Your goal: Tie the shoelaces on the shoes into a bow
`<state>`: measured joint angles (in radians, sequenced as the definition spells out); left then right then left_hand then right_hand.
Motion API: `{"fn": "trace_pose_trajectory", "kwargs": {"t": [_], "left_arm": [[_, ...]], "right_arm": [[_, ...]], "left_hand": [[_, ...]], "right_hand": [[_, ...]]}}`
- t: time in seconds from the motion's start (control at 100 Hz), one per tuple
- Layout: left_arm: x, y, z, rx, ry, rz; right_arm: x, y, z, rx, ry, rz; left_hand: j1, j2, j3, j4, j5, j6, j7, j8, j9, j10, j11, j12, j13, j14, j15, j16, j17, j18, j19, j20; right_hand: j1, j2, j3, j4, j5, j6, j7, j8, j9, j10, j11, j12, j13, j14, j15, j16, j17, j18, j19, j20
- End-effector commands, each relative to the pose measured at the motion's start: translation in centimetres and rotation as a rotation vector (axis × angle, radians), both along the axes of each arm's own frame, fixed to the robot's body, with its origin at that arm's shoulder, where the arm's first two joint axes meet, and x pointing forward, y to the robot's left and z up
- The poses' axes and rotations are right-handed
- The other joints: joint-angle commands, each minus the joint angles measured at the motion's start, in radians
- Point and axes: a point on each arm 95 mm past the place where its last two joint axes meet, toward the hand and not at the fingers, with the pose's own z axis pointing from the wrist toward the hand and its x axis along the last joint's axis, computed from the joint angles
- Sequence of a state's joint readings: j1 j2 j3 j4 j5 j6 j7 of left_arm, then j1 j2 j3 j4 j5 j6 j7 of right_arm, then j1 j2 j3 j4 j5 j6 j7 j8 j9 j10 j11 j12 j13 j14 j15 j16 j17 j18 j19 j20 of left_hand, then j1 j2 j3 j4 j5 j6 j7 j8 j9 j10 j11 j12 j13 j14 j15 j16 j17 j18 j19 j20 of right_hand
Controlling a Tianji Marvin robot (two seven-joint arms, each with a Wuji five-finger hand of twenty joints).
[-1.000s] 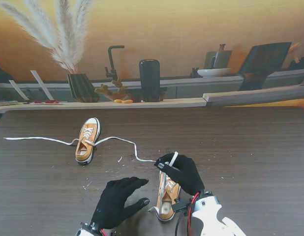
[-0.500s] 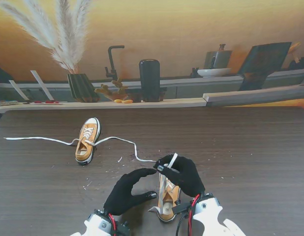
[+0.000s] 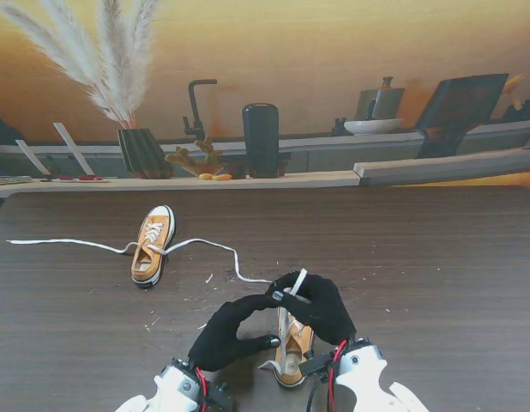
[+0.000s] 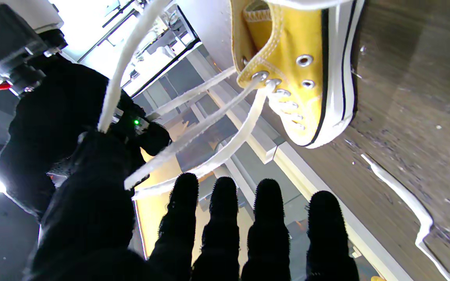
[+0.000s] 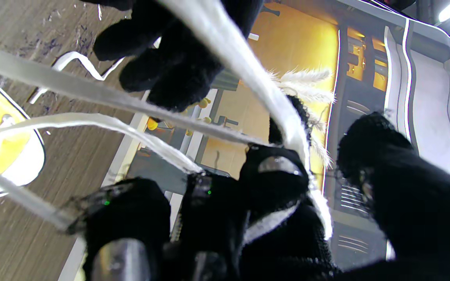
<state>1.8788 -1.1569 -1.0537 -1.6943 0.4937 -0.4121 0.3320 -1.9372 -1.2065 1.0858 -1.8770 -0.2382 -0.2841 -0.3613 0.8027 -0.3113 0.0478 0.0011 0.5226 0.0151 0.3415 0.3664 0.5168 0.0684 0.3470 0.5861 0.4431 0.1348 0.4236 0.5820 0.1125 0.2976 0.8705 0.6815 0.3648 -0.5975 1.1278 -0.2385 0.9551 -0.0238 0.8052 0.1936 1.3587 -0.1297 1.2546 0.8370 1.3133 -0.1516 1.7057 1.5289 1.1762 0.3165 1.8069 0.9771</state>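
Observation:
A yellow sneaker [image 3: 292, 350] lies close to me between both black-gloved hands; the left wrist view shows it too, sneaker [image 4: 299, 78]. My right hand [image 3: 318, 306] hovers over its toe, shut on the white laces [image 3: 299, 280], which stretch taut from the eyelets, laces [image 4: 217, 121], to its fingers [image 5: 275, 183]. My left hand [image 3: 233, 331] is curved in a C with fingers apart. Its index tip is just below the right hand beside the lace, and its thumb is near the shoe's side. A second yellow sneaker [image 3: 152, 245] lies farther away on the left, its laces [image 3: 68, 244] spread flat on the table.
The dark wooden table [image 3: 436, 257] carries small white crumbs around the shoes. The far shoe's right lace [image 3: 226, 253] trails toward my right hand. A shelf at the back holds a vase of pampas grass [image 3: 143, 153], a black cylinder [image 3: 261, 140] and other decor.
My left hand has moved away from me and to the right. Its fingers are now near the right hand at the lace. The right hand and both shoes have barely moved.

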Motion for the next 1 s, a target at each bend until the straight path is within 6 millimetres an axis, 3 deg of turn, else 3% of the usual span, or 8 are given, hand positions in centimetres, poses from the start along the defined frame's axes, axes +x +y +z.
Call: {"fn": "trace_pose_trajectory", "kwargs": {"t": [0.0,0.52,0.79,0.9,0.99], "left_arm": [[0.1,-0.5,0.0,0.001,0.003,-0.029],[0.4,-2.2,-1.3,-0.041,0.067,-0.095],[0.0,-2.2,-1.3,-0.072,0.103,-0.117],[-0.1,-2.0,-1.1,-0.085,0.114,-0.116],[-0.2,-1.9,-1.1,-0.105,0.129,-0.113]], "right_arm": [[-0.1,0.1,0.2,-0.005,-0.004,0.020],[-0.1,0.2,0.0,-0.024,-0.003,0.041],[-0.1,0.1,0.0,-0.030,0.000,0.043],[-0.1,0.1,0.0,-0.030,0.002,0.042],[-0.1,0.1,-0.1,-0.030,0.005,0.041]], "left_hand": [[-0.010,-0.034,0.007,-0.026,0.032,-0.052,-0.007,-0.006,0.008,-0.039,0.020,0.026,0.013,-0.033,0.022,0.038,0.002,-0.077,0.025,0.023],[-0.033,-0.002,0.048,-0.004,0.086,-0.056,0.121,0.070,0.069,-0.030,0.126,0.126,0.042,-0.033,0.083,0.065,0.023,-0.071,0.091,0.026],[-0.063,-0.006,0.109,0.011,0.132,-0.122,0.310,0.211,0.138,-0.036,0.191,0.187,0.072,-0.027,0.126,0.083,0.040,-0.064,0.133,0.021],[-0.044,-0.008,0.096,0.029,0.131,-0.164,0.449,0.310,0.169,-0.036,0.224,0.213,0.091,-0.025,0.155,0.096,0.051,-0.060,0.155,0.021],[-0.018,0.005,0.080,0.050,0.144,-0.187,0.530,0.318,0.190,-0.033,0.240,0.226,0.102,-0.023,0.178,0.105,0.055,-0.057,0.172,0.017]], "right_hand": [[0.007,-0.014,0.037,-0.032,-0.012,0.019,0.021,-0.019,0.093,0.162,-0.008,-0.012,0.006,-0.204,0.069,0.033,0.023,-0.003,0.287,-0.001],[0.009,-0.015,0.038,-0.035,-0.008,0.018,0.025,-0.020,0.093,0.163,-0.007,-0.012,0.006,-0.199,0.070,0.034,0.023,-0.003,0.287,-0.001],[0.010,-0.018,0.040,-0.036,-0.006,0.017,0.028,-0.020,0.093,0.163,-0.007,-0.011,0.006,-0.199,0.070,0.034,0.023,-0.003,0.287,-0.001],[0.011,-0.018,0.041,-0.037,-0.006,0.017,0.028,-0.021,0.093,0.163,-0.007,-0.011,0.006,-0.198,0.070,0.034,0.023,-0.003,0.287,-0.001],[0.011,-0.019,0.042,-0.037,-0.006,0.016,0.029,-0.021,0.093,0.164,-0.007,-0.011,0.006,-0.197,0.070,0.034,0.023,-0.003,0.287,-0.002]]}}
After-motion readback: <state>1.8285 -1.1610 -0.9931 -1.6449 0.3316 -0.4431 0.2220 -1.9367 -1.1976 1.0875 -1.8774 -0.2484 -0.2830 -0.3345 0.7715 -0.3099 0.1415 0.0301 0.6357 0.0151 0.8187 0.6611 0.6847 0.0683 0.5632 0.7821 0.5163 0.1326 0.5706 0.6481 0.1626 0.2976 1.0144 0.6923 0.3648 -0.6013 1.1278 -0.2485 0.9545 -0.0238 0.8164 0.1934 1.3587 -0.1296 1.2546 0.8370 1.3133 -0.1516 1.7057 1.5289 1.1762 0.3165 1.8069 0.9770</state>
